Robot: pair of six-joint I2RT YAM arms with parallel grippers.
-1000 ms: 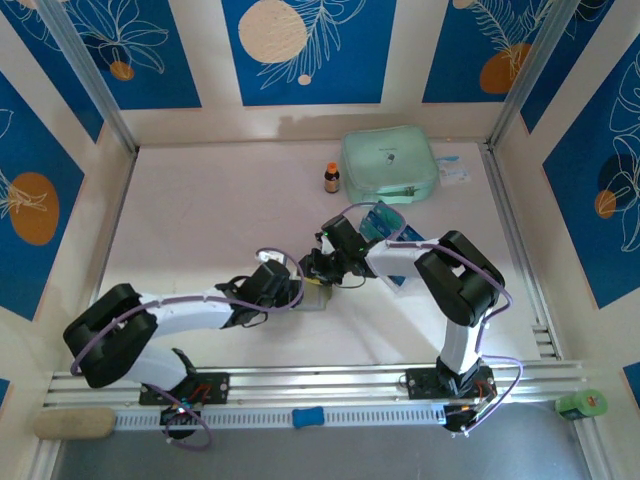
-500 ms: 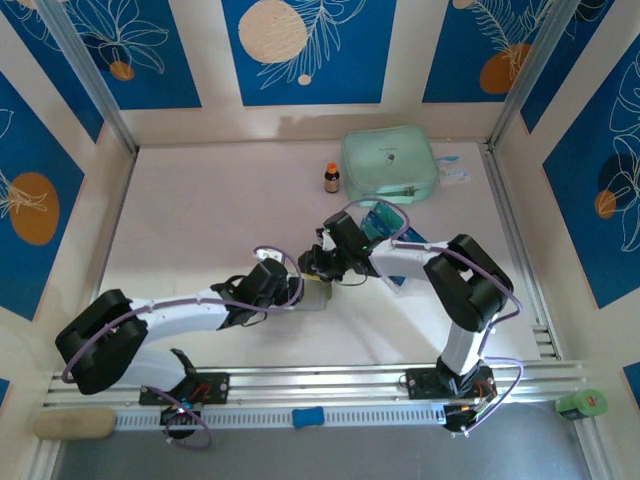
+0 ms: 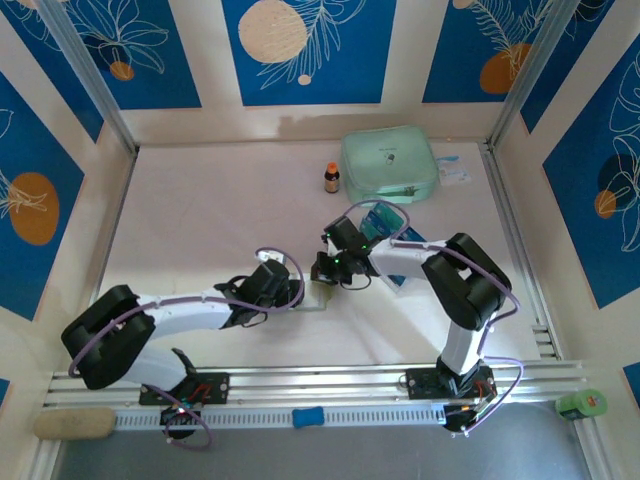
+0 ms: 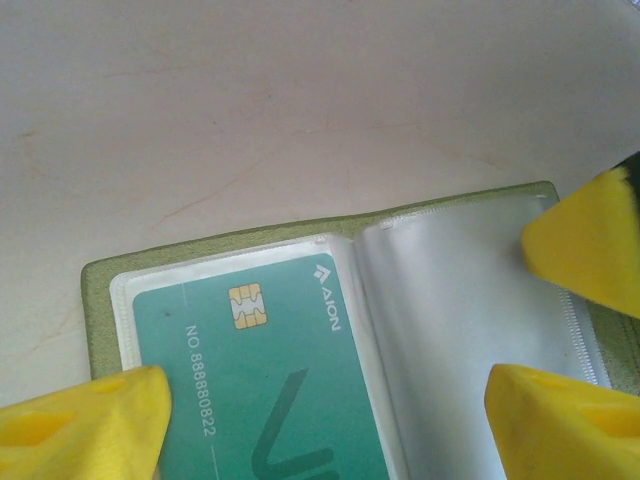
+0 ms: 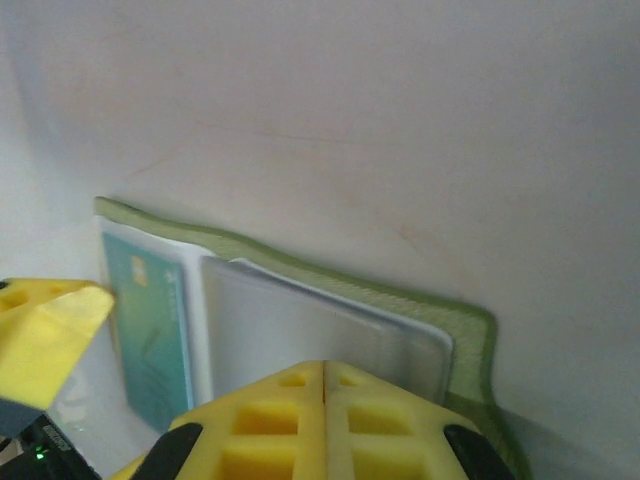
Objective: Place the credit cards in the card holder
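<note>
The olive-green card holder (image 4: 250, 238) lies open on the table, its clear pockets facing up. A teal credit card (image 4: 270, 380) with a gold chip sits in its left pocket. The right pocket (image 4: 460, 320) looks bare. My left gripper (image 4: 320, 430) is open, one yellow finger at each side of the holder. My right gripper (image 5: 325, 400) is shut with nothing visible between its pads, its tip at the near edge of the bare pocket (image 5: 310, 325). In the top view the two grippers, left (image 3: 297, 292) and right (image 3: 324, 272), meet over the holder (image 3: 319, 298). More teal-blue credit cards (image 3: 383, 220) lie behind the right arm.
A large mint-green zip case (image 3: 389, 165) stands at the back right, with a small brown bottle (image 3: 332, 178) to its left. A green object (image 3: 582, 404) rests beyond the rail at the near right. Bare table stretches left and behind the holder.
My right gripper's jaws have closed and it has settled slightly lower at the holder. The left gripper has stayed open around the holder, barely shifting.
</note>
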